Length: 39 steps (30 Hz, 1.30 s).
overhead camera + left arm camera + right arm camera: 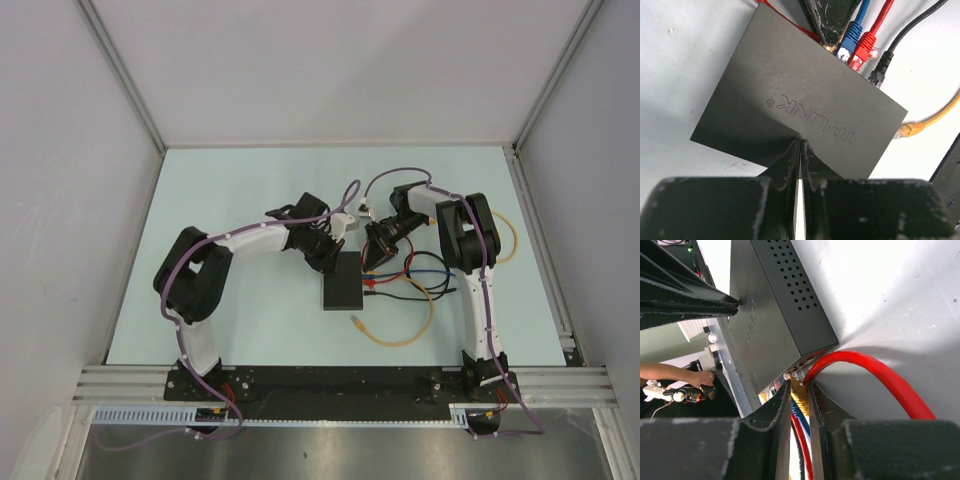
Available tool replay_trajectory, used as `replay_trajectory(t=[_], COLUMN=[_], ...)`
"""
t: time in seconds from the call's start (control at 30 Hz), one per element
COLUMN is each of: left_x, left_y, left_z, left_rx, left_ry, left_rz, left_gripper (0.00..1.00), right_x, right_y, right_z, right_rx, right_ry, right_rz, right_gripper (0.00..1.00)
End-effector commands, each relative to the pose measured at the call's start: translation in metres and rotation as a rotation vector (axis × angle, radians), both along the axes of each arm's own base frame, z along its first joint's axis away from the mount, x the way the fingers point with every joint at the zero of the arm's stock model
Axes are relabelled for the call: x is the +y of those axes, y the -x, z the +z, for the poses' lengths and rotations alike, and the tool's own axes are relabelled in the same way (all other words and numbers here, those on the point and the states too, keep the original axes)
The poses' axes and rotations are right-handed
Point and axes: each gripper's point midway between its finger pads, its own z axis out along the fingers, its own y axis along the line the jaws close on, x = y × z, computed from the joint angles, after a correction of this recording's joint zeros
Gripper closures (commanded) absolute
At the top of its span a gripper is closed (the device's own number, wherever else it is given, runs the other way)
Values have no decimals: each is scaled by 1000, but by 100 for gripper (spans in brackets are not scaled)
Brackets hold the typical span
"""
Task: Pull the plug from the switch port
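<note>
The flat matte-black rectangular switch [343,282] lies on the pale table [230,200] between my two grippers. My left gripper [800,146] is closed, finger against finger, its tips resting on the switch's top face at the edge opposite the sockets. My right gripper [800,384] is at the socket edge, narrowed onto a yellow plug [799,397] pinched between its fingers. Along that same edge sit a blue plug [852,36], a red plug [865,47] and a black plug [882,67]. A second yellow plug [910,130] lies loose just beside the switch.

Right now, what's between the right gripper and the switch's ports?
A yellow plug, held in the right gripper, its tip at the port edge of the switch. The right wrist view shows it.
</note>
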Motion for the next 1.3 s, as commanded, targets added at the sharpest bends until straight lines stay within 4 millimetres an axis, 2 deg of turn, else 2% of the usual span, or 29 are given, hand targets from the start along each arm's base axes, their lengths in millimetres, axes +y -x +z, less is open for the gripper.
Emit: replay_trajectory(t=[0.0,0.33,0.57,0.77,0.87,1.03,1.13,1.27], left_x=[-9,-22,-16,-11,-7,-5,-4,-4], left_y=[-5,-10,-10,3,7,10,10,11], left_z=[3,3,0,-18,-27,-23,-21,-23], left_rx=[-39,-52,-90,-79,-62,-91,-95,-83], left_ry=[3,-5,-53,-73,-94,-99,-99,-100], left_rz=[-31,-55,-87,-104,-100,-125,-124,-126], left_gripper=[92,92,92,92,92,92,92,92], right_x=[-9,-21,-35,-39,-38,-43,-49,-52], right_y=[-3,-9,2,-19,-19,-11,-18,-38], right_z=[-31,-23,-21,-25,-26,-16,-12,-4], right_rx=[-92,-122,-145,-177,-171,-178,-203,-231], right_ry=[123,153,201,220,216,211,206,193], right_rz=[89,111,141,113,107,110,84,37], right_gripper=[87,91,92,93,93,93,94,94])
